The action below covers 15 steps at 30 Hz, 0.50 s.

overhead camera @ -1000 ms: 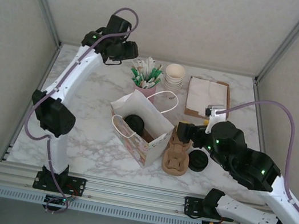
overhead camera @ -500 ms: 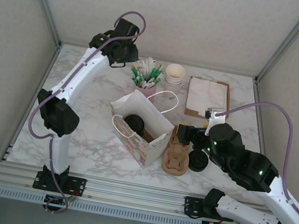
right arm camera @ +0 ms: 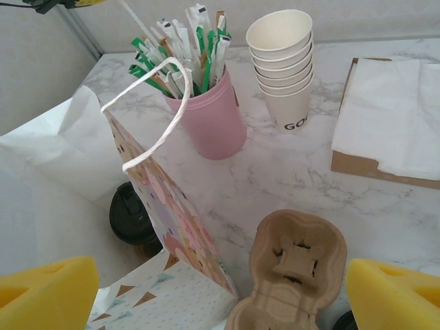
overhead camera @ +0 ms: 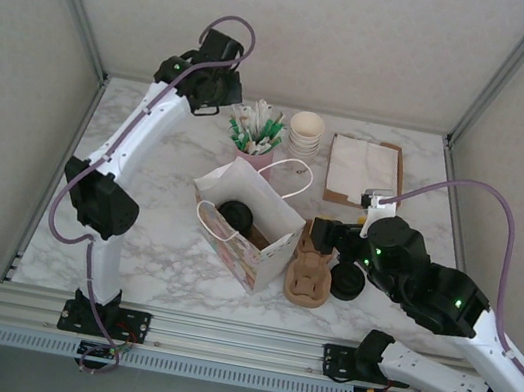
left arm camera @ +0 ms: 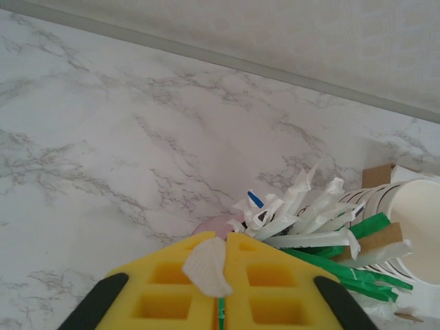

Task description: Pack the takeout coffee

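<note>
Left arm has edged right, over the pink cup (right arm camera: 206,120) stuffed with packets; the left gripper (left arm camera: 220,258) is pinched tight on a white packet (left arm camera: 206,268). The right gripper (right arm camera: 221,290) gapes wide above the cardboard carrier (right arm camera: 295,265). The takeout coffee (overhead camera: 235,216) sits inside the paper bag (overhead camera: 253,256), centre frame.

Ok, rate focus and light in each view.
Top external: sharp throughout, even soft light, barely any shadow on the marble table. Left wrist: marble crisp, the left tool's yellow pads and the pinched white packet blurred. Right wrist: right tool's pads blurred, pink cup sharp, no glare.
</note>
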### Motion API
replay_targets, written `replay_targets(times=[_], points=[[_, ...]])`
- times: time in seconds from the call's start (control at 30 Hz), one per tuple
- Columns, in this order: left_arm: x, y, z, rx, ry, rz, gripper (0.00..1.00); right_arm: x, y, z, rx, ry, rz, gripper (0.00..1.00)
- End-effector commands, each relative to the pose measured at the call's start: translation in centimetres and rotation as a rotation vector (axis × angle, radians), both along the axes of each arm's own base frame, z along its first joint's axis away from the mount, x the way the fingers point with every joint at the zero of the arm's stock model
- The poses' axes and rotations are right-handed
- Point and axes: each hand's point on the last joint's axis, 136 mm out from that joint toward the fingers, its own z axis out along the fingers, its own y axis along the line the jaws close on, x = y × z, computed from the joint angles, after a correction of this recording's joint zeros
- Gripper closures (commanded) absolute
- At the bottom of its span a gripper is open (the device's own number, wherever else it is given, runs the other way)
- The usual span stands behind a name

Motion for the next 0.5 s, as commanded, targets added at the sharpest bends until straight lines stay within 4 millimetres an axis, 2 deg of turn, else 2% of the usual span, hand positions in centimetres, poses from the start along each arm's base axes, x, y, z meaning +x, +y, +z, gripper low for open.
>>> replay_targets(times=[0.0,0.1,0.2,0.33,0.47], points=[[-0.4,0.3,2.4,0.018,-0.048,0.000,0.93,0.0,-0.4,0.0,0.007,-0.006,-0.022,0.07],[-0.5,0.8,3.8,0.031,-0.080,0.002,0.93,0.1,-0.4,0.0,0.006,-0.008,-0.026,0.07],[-0.9,1.5,6.5,0.049,-0.136,0.008,0.93,0.1,-0.4,0.0,0.007,-0.008,-0.027,0.07],[-2.2,2.5,11.3,0.041,-0.244,0.007,0.93,0.2,-0.3,0.2,0.005,-0.012,-0.023,0.07],[-4.8,3.6,16.1,0.010,-0.350,0.002,0.93,0.4,-0.2,0.4,0.000,-0.021,-0.032,0.07]])
